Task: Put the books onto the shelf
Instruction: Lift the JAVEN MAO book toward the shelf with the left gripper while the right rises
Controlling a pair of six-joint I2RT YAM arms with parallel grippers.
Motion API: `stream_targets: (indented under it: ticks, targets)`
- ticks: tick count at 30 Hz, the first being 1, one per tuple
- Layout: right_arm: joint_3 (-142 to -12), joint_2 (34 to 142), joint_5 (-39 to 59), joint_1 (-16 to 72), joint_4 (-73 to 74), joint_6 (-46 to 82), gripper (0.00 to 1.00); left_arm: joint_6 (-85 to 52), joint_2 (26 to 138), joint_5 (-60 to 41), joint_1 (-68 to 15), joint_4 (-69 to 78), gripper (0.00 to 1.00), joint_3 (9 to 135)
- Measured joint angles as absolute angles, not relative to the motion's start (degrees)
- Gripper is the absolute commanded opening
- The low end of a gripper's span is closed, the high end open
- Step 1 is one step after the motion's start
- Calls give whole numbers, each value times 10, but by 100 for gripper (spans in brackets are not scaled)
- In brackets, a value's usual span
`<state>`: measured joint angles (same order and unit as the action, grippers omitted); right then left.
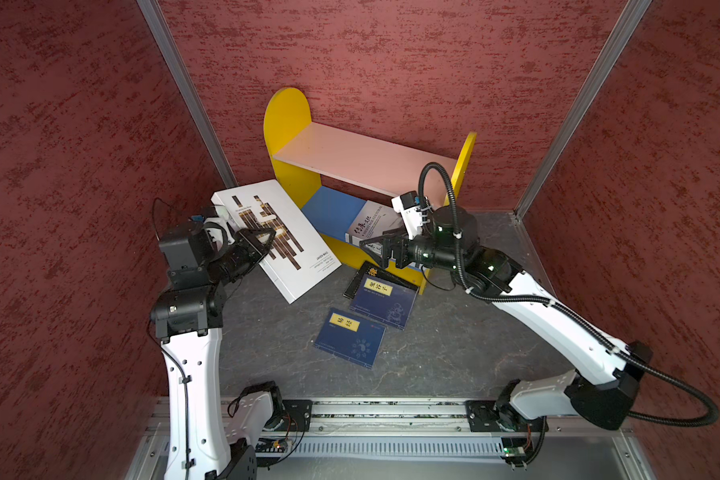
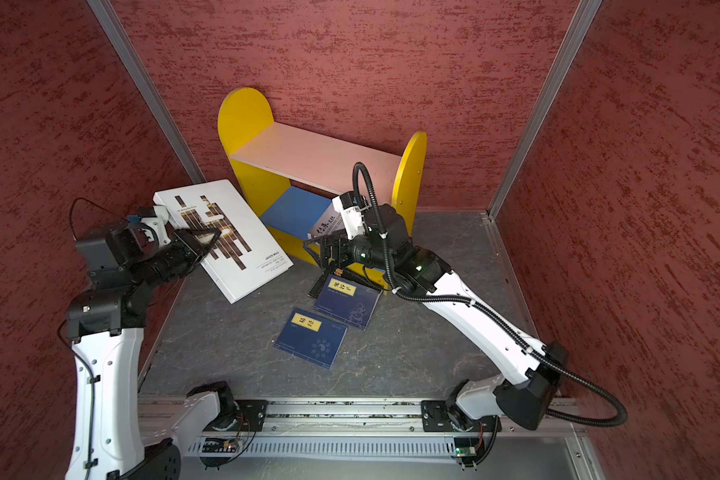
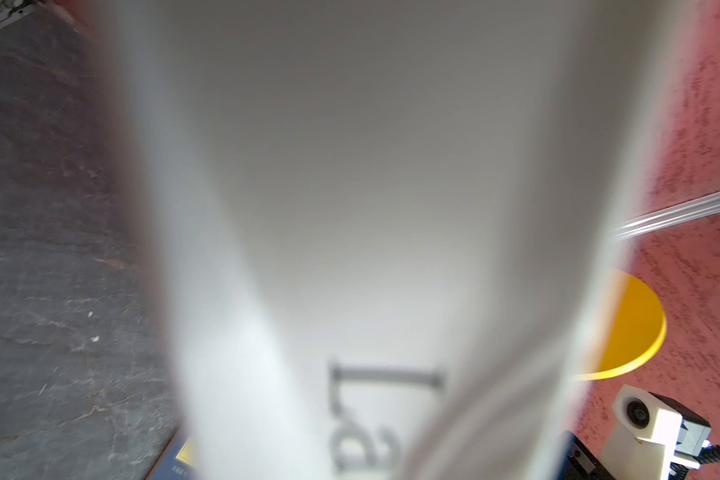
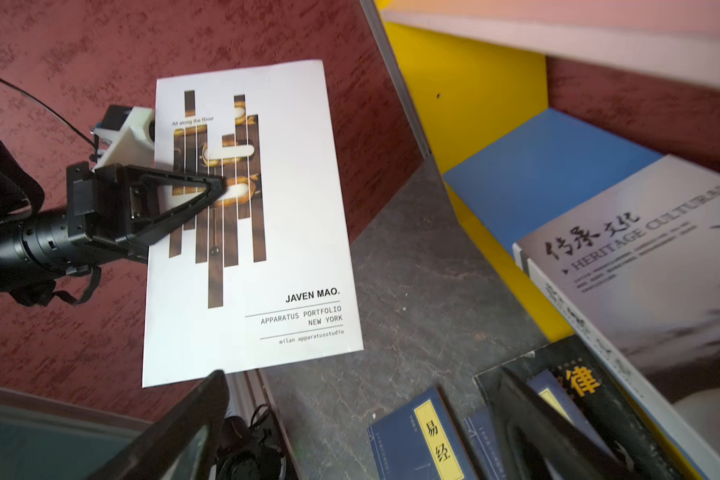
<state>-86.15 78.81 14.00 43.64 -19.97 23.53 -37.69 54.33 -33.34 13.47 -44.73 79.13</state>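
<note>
One white book (image 1: 368, 222) lies on the shelf (image 1: 287, 120) beside your spread right gripper (image 1: 371, 249). Your left gripper (image 1: 269, 237) pinches the brown-bar book (image 1: 308, 232), and three books (image 1: 350, 338) lie unshelved below the right gripper.

left gripper (image 1: 269, 238) clamped on tilted bar-cover book (image 1: 285, 216) left of shelf (image 1: 288, 120), right gripper (image 1: 381, 249) spread wide beside white book (image 1: 366, 224) on the shelf's blue board, one navy book (image 1: 385, 301) overlapping black book (image 1: 357, 283), another navy book (image 1: 350, 337) flat on table (image 1: 454, 332)
</note>
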Motion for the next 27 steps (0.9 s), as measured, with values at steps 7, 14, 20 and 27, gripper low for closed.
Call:
stream_targets:
  ticks: [7,14,20,27]
  targets:
    - [-785,737,98,407,-88,278,99,-501,482,-329,133,-269,19,660]
    - [-712,734,131,350,22,372,99,-580,448,-242,65,-131,20,559]
    - [-735,747,179,346,68,402,99,-594,449,-218,47,-73,20,604]
    - [-776,764,216,345,91,416,99,-613,480,-198,22,15,21,663]
